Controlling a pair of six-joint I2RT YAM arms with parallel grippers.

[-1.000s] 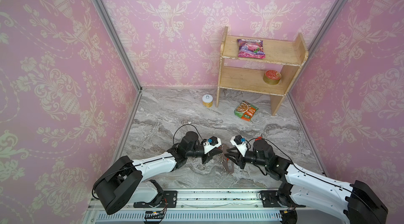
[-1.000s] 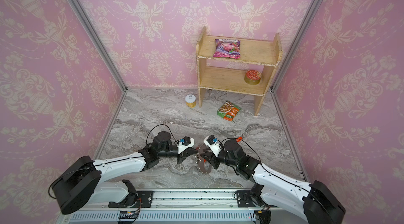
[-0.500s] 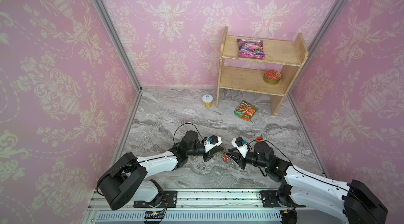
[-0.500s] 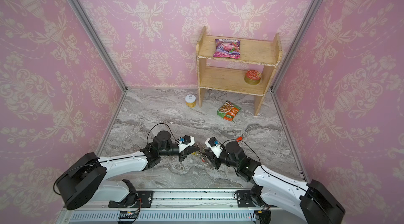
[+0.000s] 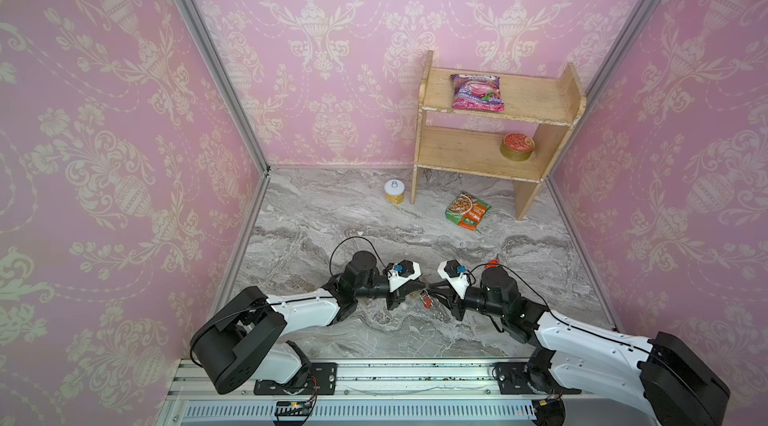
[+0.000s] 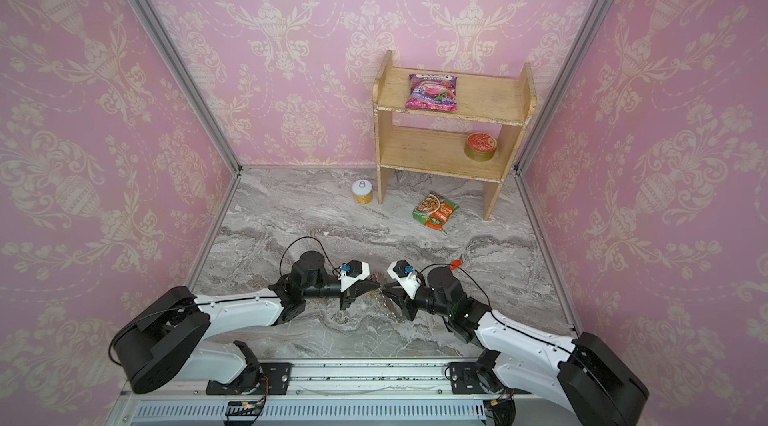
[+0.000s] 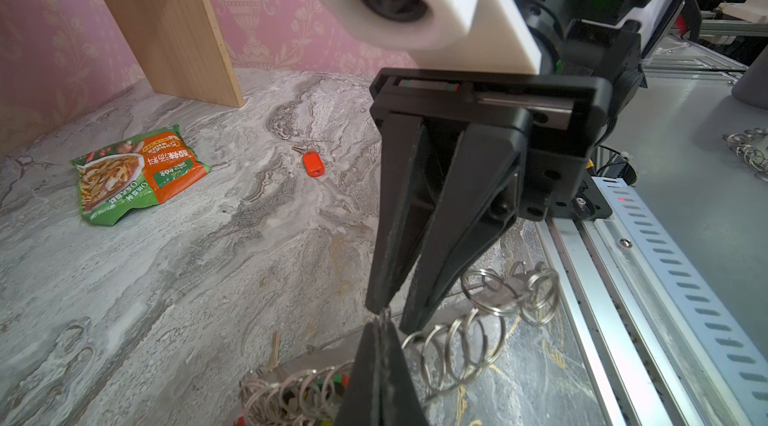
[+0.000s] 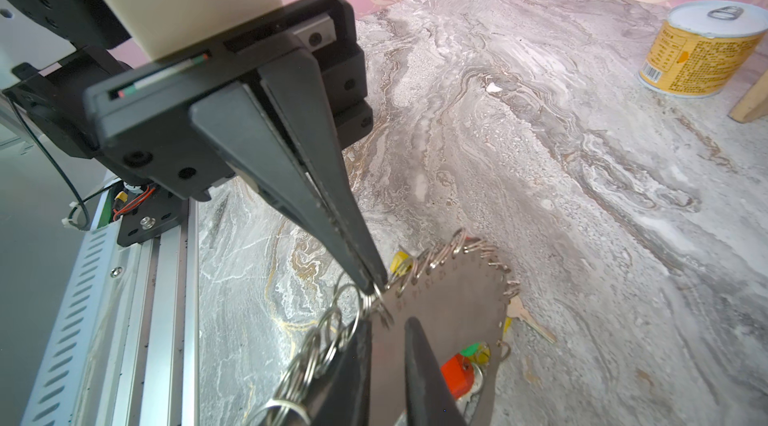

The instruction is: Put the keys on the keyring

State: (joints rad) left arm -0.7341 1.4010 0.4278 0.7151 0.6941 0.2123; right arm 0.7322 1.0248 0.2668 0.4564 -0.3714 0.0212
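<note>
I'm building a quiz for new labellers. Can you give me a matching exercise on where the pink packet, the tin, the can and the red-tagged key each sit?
Things
1. pink packet
2. tin
3. can
4. red-tagged key

Places
A. lower shelf
B. table, close to the right arm
C. top shelf
D. table, next to a shelf leg

Pairs: 1-C, 2-A, 3-D, 4-B
</note>
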